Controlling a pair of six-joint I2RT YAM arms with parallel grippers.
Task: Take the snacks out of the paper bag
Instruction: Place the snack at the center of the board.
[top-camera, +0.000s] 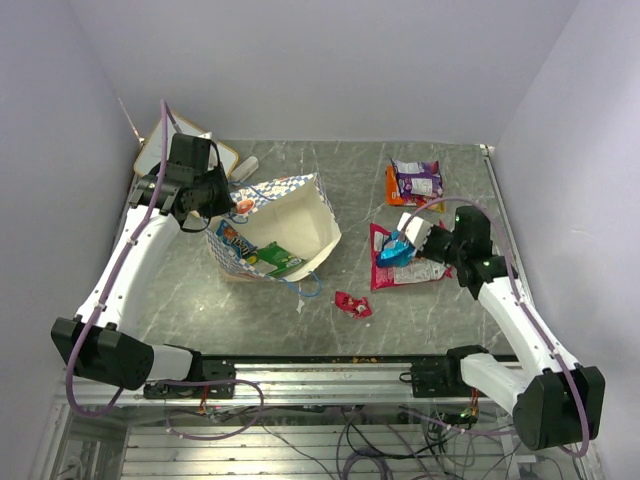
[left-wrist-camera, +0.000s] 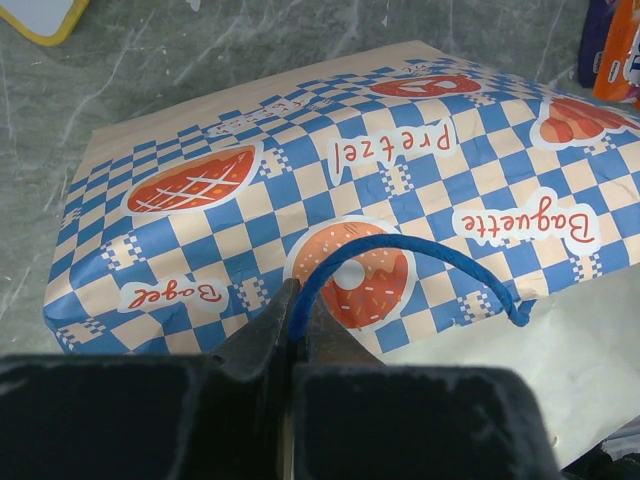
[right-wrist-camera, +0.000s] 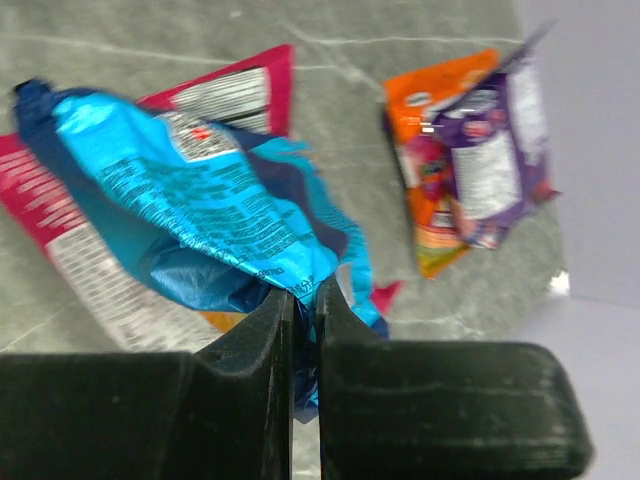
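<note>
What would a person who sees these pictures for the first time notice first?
The checkered paper bag stands tilted left of centre, mouth open, with packets inside; the left fingers pinch its blue cord handle. On the right, the right fingers grip a crumpled blue packet above a pink one.

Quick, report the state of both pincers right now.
Left pincer: closed on the blue cord handle.
Right pincer: closed on a blue snack packet.
</note>
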